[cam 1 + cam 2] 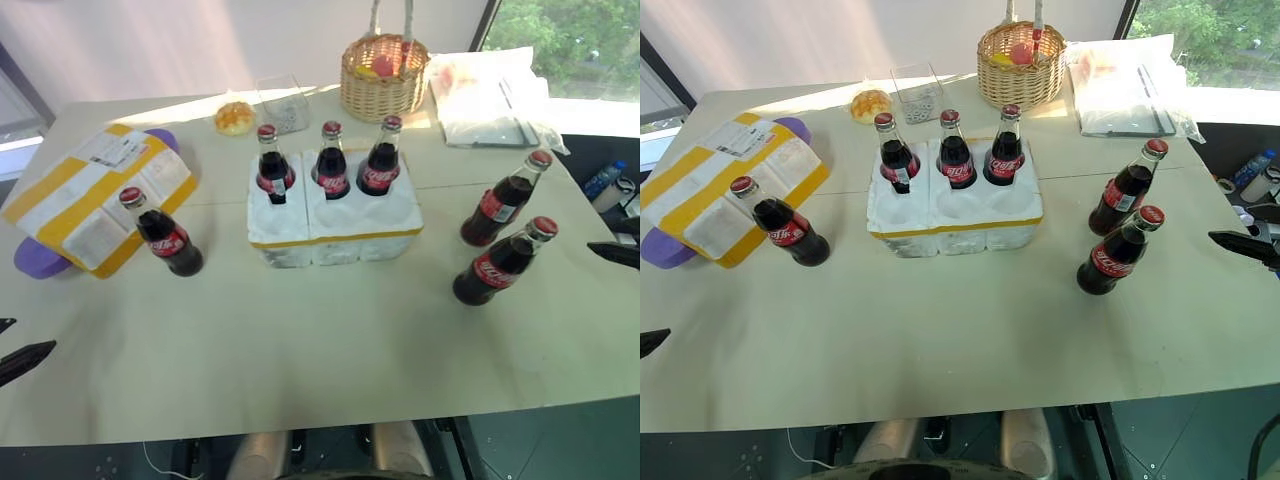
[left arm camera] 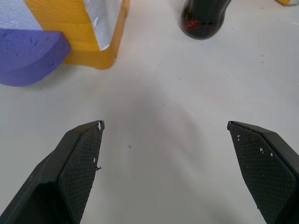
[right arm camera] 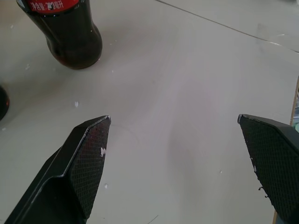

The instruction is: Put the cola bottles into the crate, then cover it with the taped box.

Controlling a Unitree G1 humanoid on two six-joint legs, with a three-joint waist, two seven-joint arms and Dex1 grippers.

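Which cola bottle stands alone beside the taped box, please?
The bottle on the left, in front of the taped box; three stand in the crate, two stand right.

We see only the tip of the left hand [image 1: 25, 358] at the picture's edge, and the right hand [image 1: 1244, 246] is likewise cut off at the opposite side. The taped box [image 1: 98, 194] hides most of the purple foam piece [image 1: 38, 258] beneath it. The print on its shipping label [image 1: 117, 150] is too small for us to read. The wicker basket [image 1: 382, 82] loses its handle at the top edge, and we cannot identify its contents. In the left wrist view a cola bottle [image 2: 202, 19] shows just its base.
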